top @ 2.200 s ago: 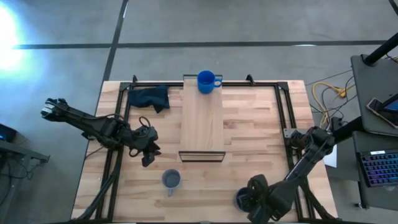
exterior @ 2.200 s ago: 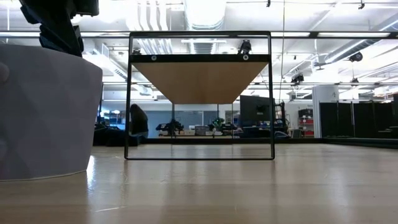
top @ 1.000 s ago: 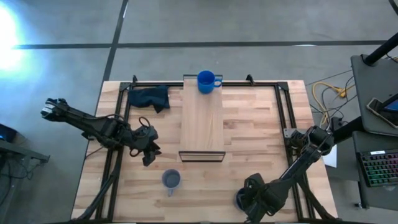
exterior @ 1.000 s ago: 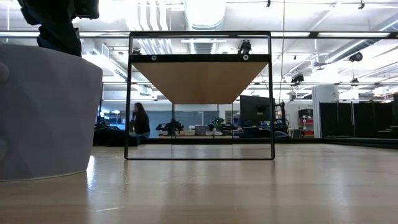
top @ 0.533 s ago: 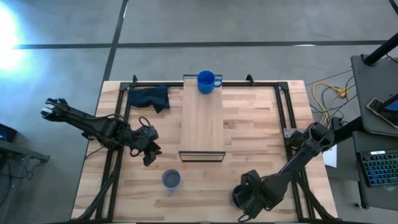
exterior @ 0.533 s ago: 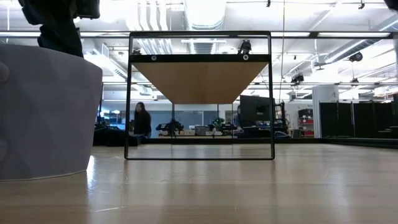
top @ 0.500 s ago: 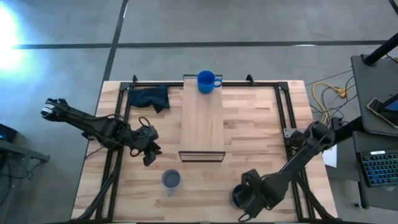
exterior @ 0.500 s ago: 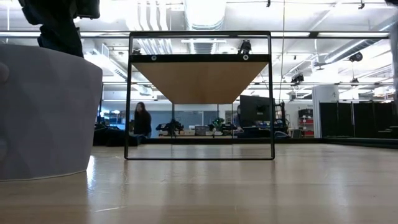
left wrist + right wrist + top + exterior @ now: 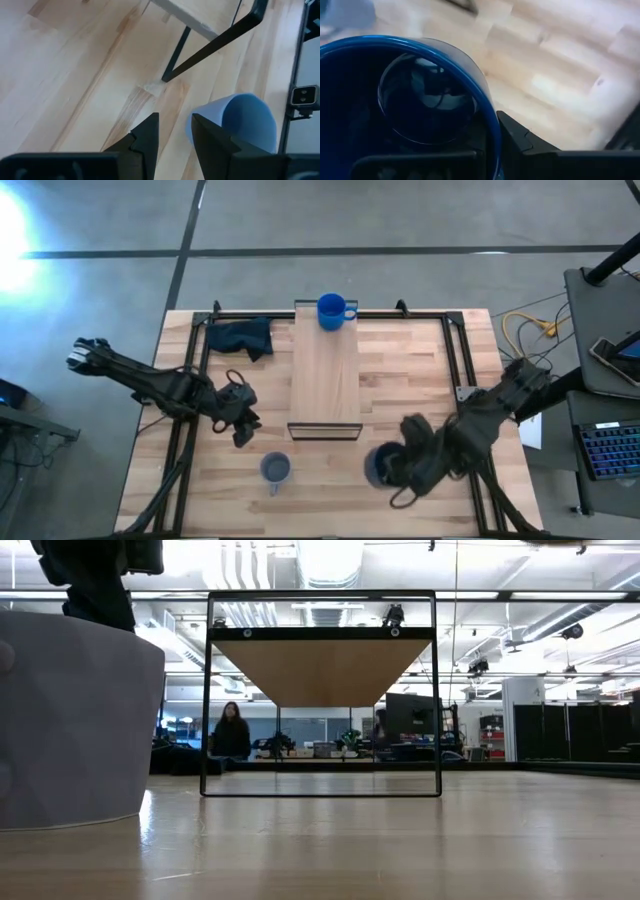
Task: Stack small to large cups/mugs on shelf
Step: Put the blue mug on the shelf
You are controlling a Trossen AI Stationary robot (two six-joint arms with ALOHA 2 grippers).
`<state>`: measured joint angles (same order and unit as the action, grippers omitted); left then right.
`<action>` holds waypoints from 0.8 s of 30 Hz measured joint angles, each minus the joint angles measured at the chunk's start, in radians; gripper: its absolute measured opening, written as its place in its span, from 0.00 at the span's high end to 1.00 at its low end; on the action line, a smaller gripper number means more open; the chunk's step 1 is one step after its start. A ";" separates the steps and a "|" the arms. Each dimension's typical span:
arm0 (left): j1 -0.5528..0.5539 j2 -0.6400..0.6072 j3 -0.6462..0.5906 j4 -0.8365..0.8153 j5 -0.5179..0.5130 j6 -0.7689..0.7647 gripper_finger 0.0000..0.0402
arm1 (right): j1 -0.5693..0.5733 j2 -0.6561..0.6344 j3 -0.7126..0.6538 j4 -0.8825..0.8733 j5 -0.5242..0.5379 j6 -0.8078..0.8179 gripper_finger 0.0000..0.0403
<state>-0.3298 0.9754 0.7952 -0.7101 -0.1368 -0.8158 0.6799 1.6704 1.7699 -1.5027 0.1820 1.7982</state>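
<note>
At the bottom of the overhead picture, right of centre, the right gripper (image 9: 392, 470) has its fingers clamped on the rim of the dark navy mug (image 9: 378, 467); its own camera shows the glossy rim and dark inside filling the left half of the frame (image 9: 405, 105). Left of it, low in the picture, the small grey-blue mug (image 9: 275, 469) stands on the table (image 9: 420, 370). Just above and left of that mug, the left gripper (image 9: 243, 427) hovers with its fingers a little apart, holding nothing. The shelf (image 9: 326, 375) runs up the middle, its dark frame at the near end. At its far end, near the top of the picture, sits the bright blue mug (image 9: 331, 312). A dark cloth (image 9: 240, 336) lies upper left.
</note>
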 joint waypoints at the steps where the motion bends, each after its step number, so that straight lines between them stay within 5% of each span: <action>1: 0.000 0.005 0.000 -0.001 0.000 0.000 0.75 | -0.017 -0.003 0.031 -0.037 0.009 -0.022 0.96; 13: 0.000 0.077 0.006 0.038 0.000 0.010 0.75 | -0.402 0.008 0.227 -0.068 0.086 -0.557 0.96; 24: 0.000 0.034 0.011 0.048 0.000 0.010 0.75 | -0.691 0.110 0.354 -0.009 -0.003 -0.955 0.96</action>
<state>-0.3302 1.0095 0.8058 -0.6624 -0.1364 -0.8055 -0.0113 1.7808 2.1238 -1.5112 0.1793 0.8431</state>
